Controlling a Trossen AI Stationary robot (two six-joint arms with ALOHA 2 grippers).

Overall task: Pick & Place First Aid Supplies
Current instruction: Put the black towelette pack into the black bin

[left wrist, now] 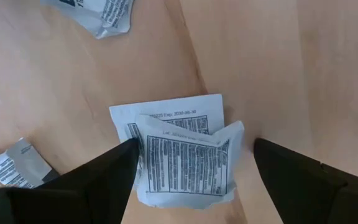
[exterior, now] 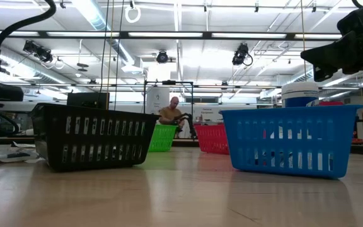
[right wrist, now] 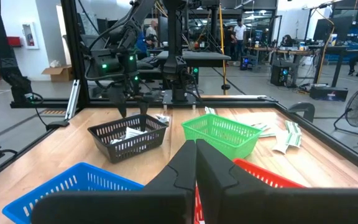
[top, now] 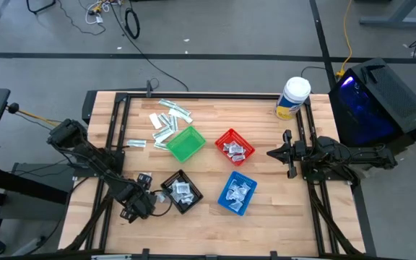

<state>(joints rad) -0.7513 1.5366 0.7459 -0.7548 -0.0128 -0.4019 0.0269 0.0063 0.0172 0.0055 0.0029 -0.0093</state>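
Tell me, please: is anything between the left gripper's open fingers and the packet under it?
Nothing visible is. The left gripper is open, with a white packet on top of another between its fingers. The other packets lie off to the sides.

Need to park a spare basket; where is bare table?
Bare wood lies between the red basket and the tub, and right of the blue basket. Crowded: strips behind the green basket, packets beside the black basket.
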